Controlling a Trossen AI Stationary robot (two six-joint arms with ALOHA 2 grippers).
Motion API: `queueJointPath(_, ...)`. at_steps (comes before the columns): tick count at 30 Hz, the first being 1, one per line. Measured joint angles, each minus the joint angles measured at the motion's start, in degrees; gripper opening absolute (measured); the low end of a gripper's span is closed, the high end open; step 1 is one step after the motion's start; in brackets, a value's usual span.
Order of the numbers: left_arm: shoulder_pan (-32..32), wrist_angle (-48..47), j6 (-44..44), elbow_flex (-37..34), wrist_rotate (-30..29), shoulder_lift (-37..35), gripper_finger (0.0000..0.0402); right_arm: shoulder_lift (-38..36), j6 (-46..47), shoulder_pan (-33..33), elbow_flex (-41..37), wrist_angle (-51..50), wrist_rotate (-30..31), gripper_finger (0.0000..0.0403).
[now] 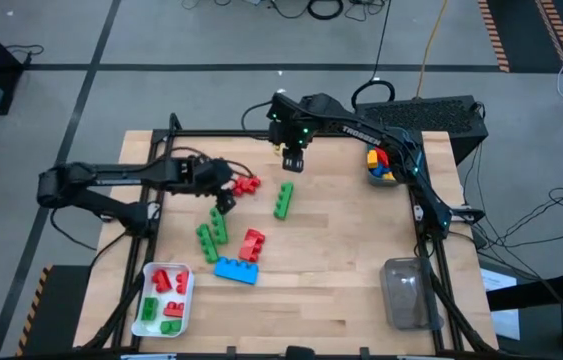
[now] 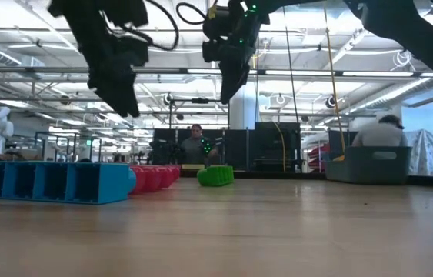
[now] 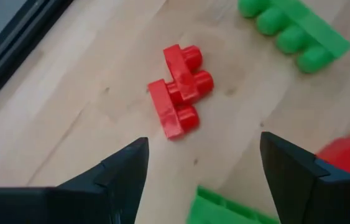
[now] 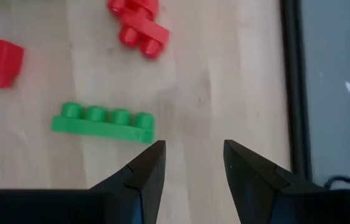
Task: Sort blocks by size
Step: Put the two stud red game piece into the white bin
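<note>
Loose blocks lie on the wooden table: a small red pair [image 1: 249, 184], a green bar [image 1: 283, 200], two more green bars [image 1: 212, 232], a red block [image 1: 252, 244] and a blue block [image 1: 236, 270]. My left gripper [image 1: 225, 182] hovers open just left of the red pair [image 3: 179, 90], nothing between its fingers. My right gripper [image 1: 293, 162] hangs open above the table's far side, beyond the green four-stud bar [image 4: 103, 124]. In the low view both grippers [image 2: 124, 100] [image 2: 230, 86] are well clear of the tabletop.
A white tray [image 1: 187, 300] at the near left corner holds red and green blocks. A grey bin [image 1: 369, 172] at the far right holds yellow, red and blue blocks. A clear bin [image 1: 406, 292] stands at the near right. Bare wood lies between the blocks and these bins.
</note>
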Motion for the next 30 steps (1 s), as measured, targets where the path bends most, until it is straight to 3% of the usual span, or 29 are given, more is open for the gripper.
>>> queueJointPath(9, 5.4, 6.3, 4.0, 0.0, 3.2, 7.1, 0.0261, -1.4, 2.3, 0.7, -0.1, -4.5, 1.7, 0.0148)
queueJointPath(21, 8.1, 7.4, 6.9, 0.0, 4.6, 9.8, 0.0261, -13.9, 8.3, 6.1, -0.1, -6.3, 6.7, 0.0148)
queueJointPath(26, 8.4, 7.8, 7.3, 0.0, 8.9, 9.8, 0.0261, -19.3, 12.5, 8.9, -7.2, -4.2, 11.9, 0.0148)
queueJointPath(30, 8.4, 8.9, 8.3, 0.0, 9.8, 9.8, 0.0261, -26.1, 15.2, 10.5, -20.6, 4.4, 12.7, 0.0148)
